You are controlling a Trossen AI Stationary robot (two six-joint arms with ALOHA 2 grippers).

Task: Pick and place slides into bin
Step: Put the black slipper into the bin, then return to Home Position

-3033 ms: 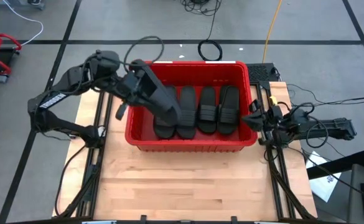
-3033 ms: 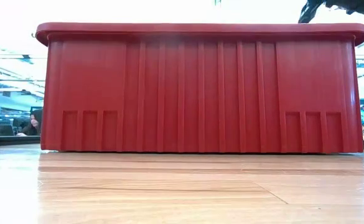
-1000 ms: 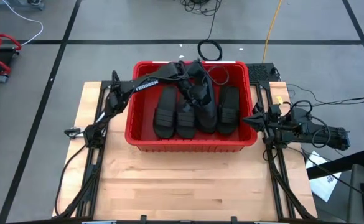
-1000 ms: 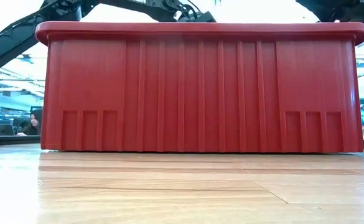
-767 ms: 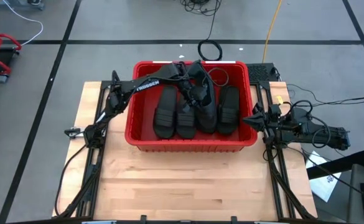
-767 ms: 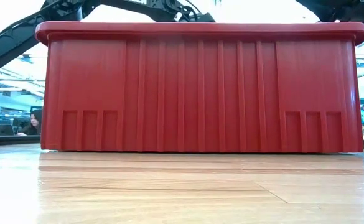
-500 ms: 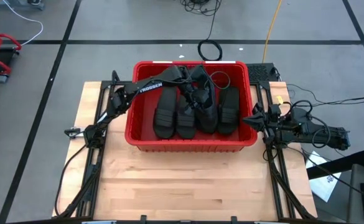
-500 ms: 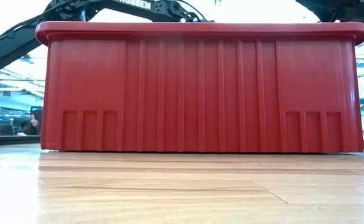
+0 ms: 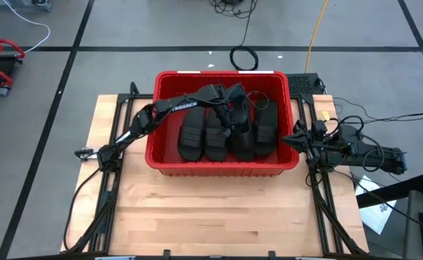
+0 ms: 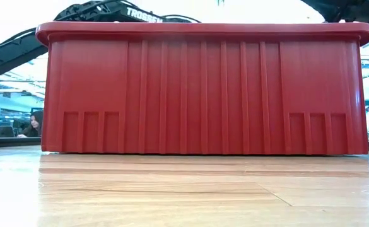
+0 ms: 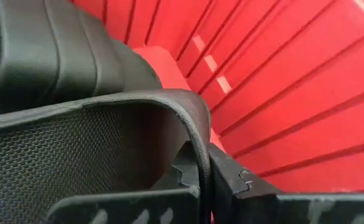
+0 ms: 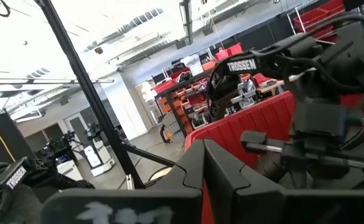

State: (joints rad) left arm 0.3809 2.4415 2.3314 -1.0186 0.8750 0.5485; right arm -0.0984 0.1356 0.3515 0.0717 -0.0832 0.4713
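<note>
The left gripper [image 9: 234, 115] has sunk deeper into the large ribbed red plastic bin [image 9: 165, 162] over the past second, its fingers pinching the edge of a black rubber slide sandal [image 11: 88, 149] among those lying abreast inside. Looks like a placement nearly done. The right gripper [image 9: 296, 138] waits pressed together beside the bin. "TROSSEN" reads white along the left arm [image 9: 184, 105].

A big industrial workshop or robotics lab: grey concrete floor [image 9: 124, 29] taped in black lines, loose cables [image 9: 244, 58], shelving stacked with red crates [image 12: 188, 93] beyond the right tool, ceiling strip lights, people seated at far desks.
</note>
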